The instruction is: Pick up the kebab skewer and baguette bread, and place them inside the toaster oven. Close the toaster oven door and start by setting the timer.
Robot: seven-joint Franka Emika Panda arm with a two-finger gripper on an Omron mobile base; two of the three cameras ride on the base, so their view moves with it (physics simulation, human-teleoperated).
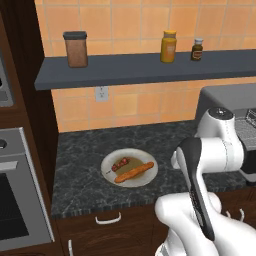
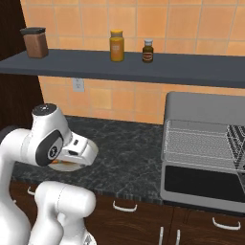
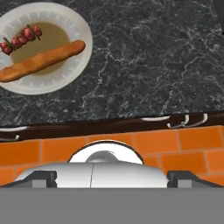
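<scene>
The toaster oven [image 2: 206,158] stands at the right end of the dark stone surface [image 1: 85,165], and in the right base view its wire rack shows bare. The toaster oven door [image 2: 201,184] appears to hang down below the opening with its dark glass facing forward, so the oven looks ready to load, though I cannot tell for sure that the panel is fully dropped. Nothing lies inside it yet.

Well to the left of the oven, the white plate [image 1: 145,180] sits near the front edge of the surface. On it lies the baguette bread [image 1: 134,172], slanted across the middle, and just beside it, toward the back wall, the kebab skewer [image 1: 120,164] with its red chunks. Both are untouched and apart from the arm.

The gripper [image 3: 112,183] hangs above the surface's front edge, over the cabinet fronts, with its jaws spread as wide as they go and nothing between them.

By my judgement the task stands at its very start: neither food item is picked up, so both placements, the closing of the door and the setting of the timer knob all remain.
</scene>
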